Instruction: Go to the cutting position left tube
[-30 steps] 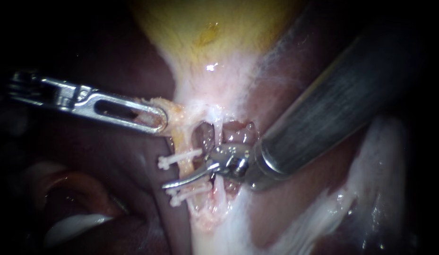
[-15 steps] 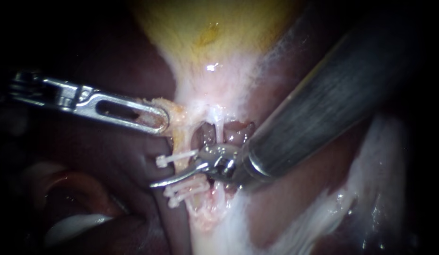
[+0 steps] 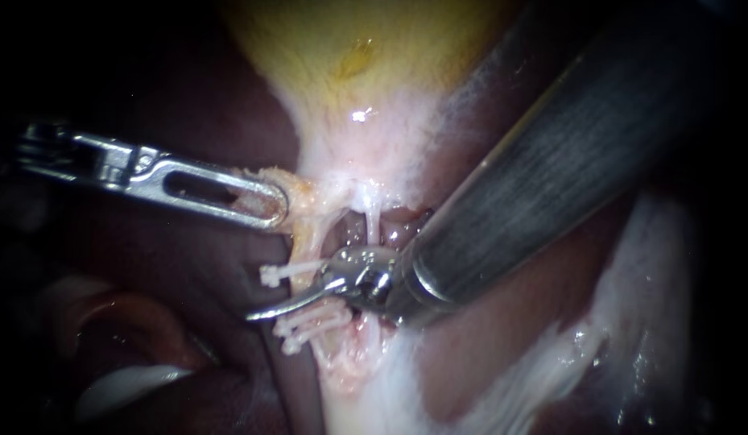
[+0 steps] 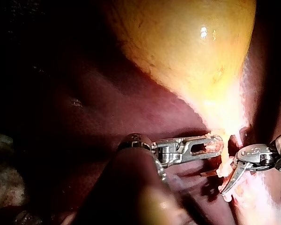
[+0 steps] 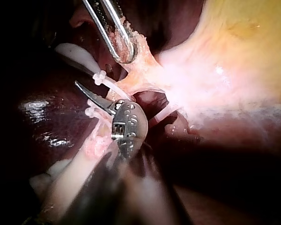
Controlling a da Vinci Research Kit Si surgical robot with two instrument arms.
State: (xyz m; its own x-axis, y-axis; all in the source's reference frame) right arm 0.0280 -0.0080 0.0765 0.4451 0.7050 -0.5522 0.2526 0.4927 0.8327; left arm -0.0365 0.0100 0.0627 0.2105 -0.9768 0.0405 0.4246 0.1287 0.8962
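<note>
The left tube (image 3: 312, 238) is a yellowish strand running down from the gallbladder neck, with one white clip (image 3: 289, 271) above and two white clips (image 3: 309, 324) below. My right instrument (image 3: 258, 312), with curved blades, crosses the tube between those clips. One blade lies in front of the tube. In the left wrist view my right instrument (image 4: 213, 183) shows a gap between its blades, so they are open. My left instrument (image 3: 273, 208) is shut on tissue at the gallbladder neck, beside the tube's upper end, as the right wrist view (image 5: 126, 56) also shows.
The yellow gallbladder (image 3: 365, 48) fills the upper middle, with dark liver (image 3: 188, 298) around and below it. A thin white right tube (image 3: 372, 219) stands just beside the left one. The thick shaft (image 3: 567, 161) of my right instrument covers the tissue at the upper right.
My right instrument has slid leftwards across the left tube, its blade tip now further past it. The upper clip has shifted slightly left. My left instrument has held still.
</note>
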